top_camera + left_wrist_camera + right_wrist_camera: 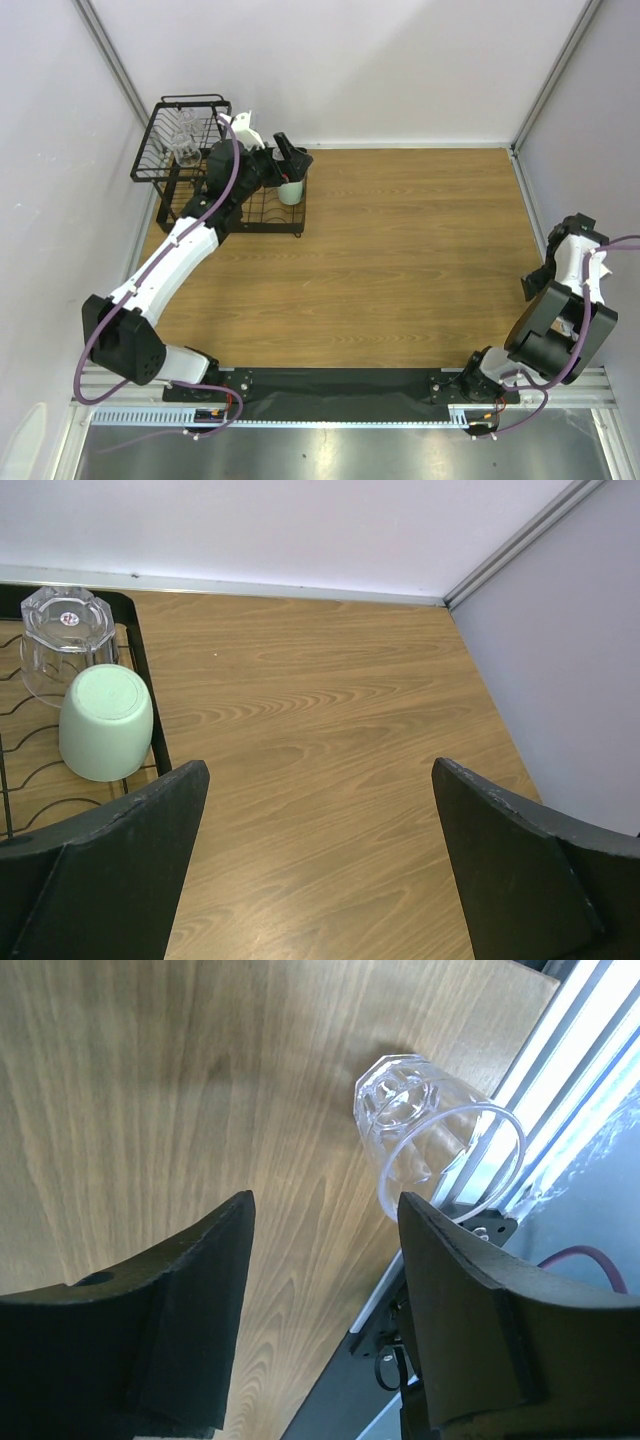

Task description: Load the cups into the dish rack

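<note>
Holding my left arm stretched far out to the dish rack [185, 105], I am hovering my left gripper [320, 770] wide open and empty at the edge of its low tray, where the mint-green tumbler [105, 720] and a clear glass cup [68, 640] are sitting upside down. My right arm is sitting folded at the table's [400, 250] right edge, with the right gripper [325, 1200] parted and empty and a second clear glass cup [425, 1130] just beyond its fingertips.

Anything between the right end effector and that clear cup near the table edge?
Nothing visible. The clear cup lies on the table just beyond the right end effector, whose jaws stand apart with the gap unobstructed.
</note>
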`<state>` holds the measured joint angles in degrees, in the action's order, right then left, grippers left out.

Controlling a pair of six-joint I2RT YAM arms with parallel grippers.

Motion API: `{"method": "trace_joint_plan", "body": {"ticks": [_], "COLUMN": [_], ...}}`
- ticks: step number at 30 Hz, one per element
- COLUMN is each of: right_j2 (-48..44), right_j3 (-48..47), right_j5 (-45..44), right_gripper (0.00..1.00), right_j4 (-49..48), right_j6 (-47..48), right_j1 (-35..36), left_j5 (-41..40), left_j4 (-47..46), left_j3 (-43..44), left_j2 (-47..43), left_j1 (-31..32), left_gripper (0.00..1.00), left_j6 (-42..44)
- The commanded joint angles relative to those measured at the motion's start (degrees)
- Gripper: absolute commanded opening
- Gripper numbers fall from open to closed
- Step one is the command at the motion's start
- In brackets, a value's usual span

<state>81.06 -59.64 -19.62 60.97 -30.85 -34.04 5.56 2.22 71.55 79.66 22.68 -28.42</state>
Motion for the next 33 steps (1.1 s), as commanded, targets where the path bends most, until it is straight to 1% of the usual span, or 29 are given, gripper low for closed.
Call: {"method": "trace_joint_plan", "body": {"ticks": [1,3,13,17,18,19,20,23,24,25,29,32,33], "right_j2": [1.1,1.6,2.3,3.4,3.7,3.8,3.9,4.6,4.9,5.2,5.4,5.7,5.7], "right_j3": [0.5,0.6,1.8,2.1,2.2,2.3,2.4,2.7,2.8,2.9,3.1,3.2,3.2], "right_j5": [-0.7,-0.4,-1.7,-1.6,-1.6,-1.5,-1.4,-0.9,-0.6,-0.4,0.3,1.2,1.6], "right_gripper": [0.63,0.59,0.61,0.59,0.55,0.53,0.48,0.42,0.38,0.37,0.28,0.24,0.17], "right_j4": [-1.4,-1.6,-0.7,-0.9,-1.0,-0.9,-1.1,-1.6,-1.5,-1.5,-1.8,-2.0,-2.0], "right_j6": [-0.6,-0.6,-1.8,-2.0,-2.0,-2.0,-1.9,-1.6,-1.6,-1.5,-1.2,-0.8,-0.4], "right_j1": [-1.4,-1.8,-2.4,-3.0,-3.3,-3.4,-3.5,-3.8,-3.8,-3.8,-3.8,-3.8,-3.8], "left_j5": [-0.8,-1.0,-1.4,-1.3,-1.3,-1.3,-1.3,-1.4,-1.4,-1.5,-1.7,-1.6,-1.6], "left_j4": [-0.6,-0.3,0.4,0.3,0.2,0.2,0.3,0.5,0.5,0.4,0.6,0.6,0.6], "left_j3": [-0.6,-0.9,-1.8,-1.8,-1.6,-1.6,-1.6,-1.8,-1.9,-1.9,-2.3,-2.7,-2.8], "left_j2": [-2.4,-2.6,-3.6,-3.5,-3.4,-3.5,-3.5,-4.0,-4.1,-4.2,-5.0,-5.4,-5.6], "left_j1": [-0.4,-0.4,-0.6,-0.7,-0.7,-0.9,-0.9,-1.1,-1.2,-1.3,-1.5,-1.5,-1.5], "left_gripper": [1.0,1.0,1.0,1.0,1.0,1.0,1.0,1.0,1.0,1.0,1.0,1.0,1.0], "left_j6": [1.1,1.0,1.6,1.4,1.4,1.4,1.5,1.8,1.7,1.8,1.9,2.0,1.9]}}
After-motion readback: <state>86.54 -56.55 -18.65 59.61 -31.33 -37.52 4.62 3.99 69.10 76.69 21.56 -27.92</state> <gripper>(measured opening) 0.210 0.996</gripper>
